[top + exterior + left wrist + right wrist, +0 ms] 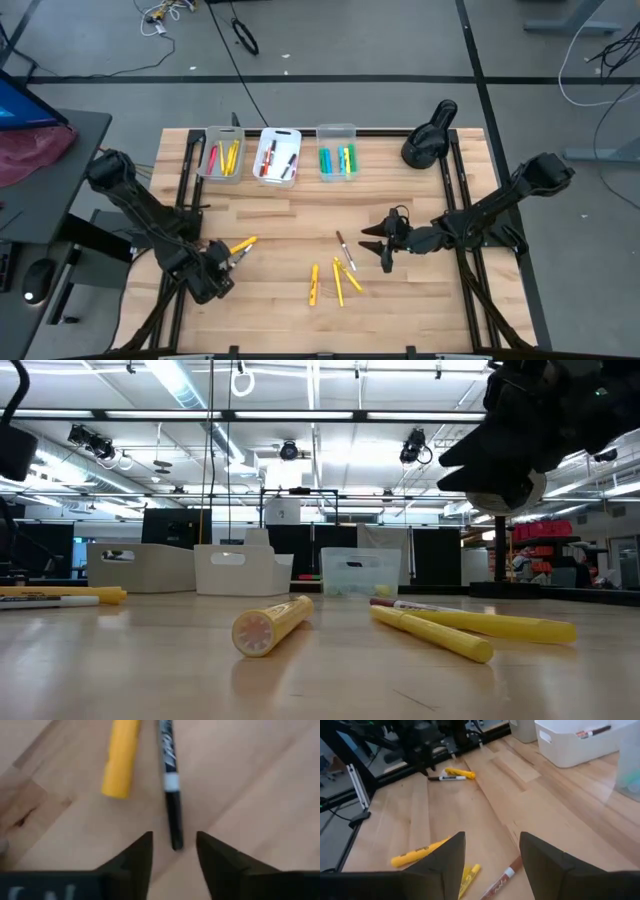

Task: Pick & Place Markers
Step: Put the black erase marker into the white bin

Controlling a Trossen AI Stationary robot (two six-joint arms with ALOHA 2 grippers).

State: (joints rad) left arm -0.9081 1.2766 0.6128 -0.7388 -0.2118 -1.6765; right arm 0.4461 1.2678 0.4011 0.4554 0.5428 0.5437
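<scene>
1. Left wrist view: the black marker (171, 795) is seen lying flat on the wooden table (260, 795), its near tip just ahead of the gap of the left gripper (173, 851). Its long axis runs almost straight away from the fingers, so the jaws would close across its width.
2. The left gripper's jaws are parted narrowly and nothing is held; the tip is not yet between the fingers, as far as can be judged.
3. A yellow marker (121, 760) lies just beside the black one, roughly parallel, apart from it. A risk is judged: it could be nudged by the finger on that side.
4. High view: the left gripper (222, 262) is placed at the front-left of the table, with the yellow marker (243, 244) pointing away from it toward the centre. The black one can be picked out there beside it; this view too gives its axis.
5. The right gripper (384, 245) is partly open, empty, held above the table near the centre cluster of yellow markers (335, 280). For the black marker the left arm is clearly nearer.
6. Three bins (279, 155) at the back edge, already holding sorted markers, are shown by the high view; well apart from both grippers.
7. Low view: the height of the right arm off the table is confirmed.
</scene>
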